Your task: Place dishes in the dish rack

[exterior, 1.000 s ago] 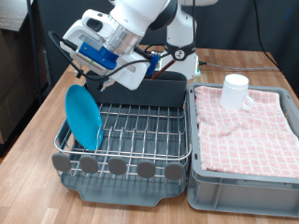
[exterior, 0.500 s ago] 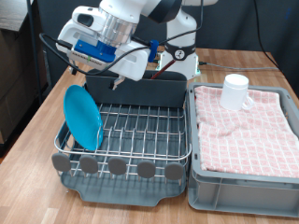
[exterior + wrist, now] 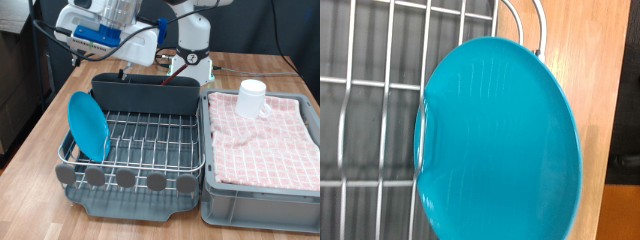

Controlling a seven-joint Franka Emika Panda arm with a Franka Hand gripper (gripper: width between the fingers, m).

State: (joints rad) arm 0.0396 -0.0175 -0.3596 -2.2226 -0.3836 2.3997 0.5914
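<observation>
Arm is raised at the exterior view's top left, hand angled down over the dish rack [image 3: 135,140]; the gripper itself is open there, though its fingers don't show in the wrist view. Light-blue plate [image 3: 88,125] stands on edge in the rack's wires at 9 o'clock, filling the wrist view [image 3: 500,140]. White mug [image 3: 251,97] sits upside down on the pink checked cloth [image 3: 270,135] in the grey crate [image 3: 255,208] at 3 o'clock.

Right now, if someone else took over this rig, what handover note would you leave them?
Pincer: its fingers show open in the exterior view; the arm is raised above the rack's rear corner at the exterior view's left.
Done: blue plate stands on edge in the dish rack, at the exterior view's left.
Left: white mug sits on the pink checked cloth in the grey crate.
Spoon: a brown tip shows above the cutlery trough; cannot confirm.
</observation>
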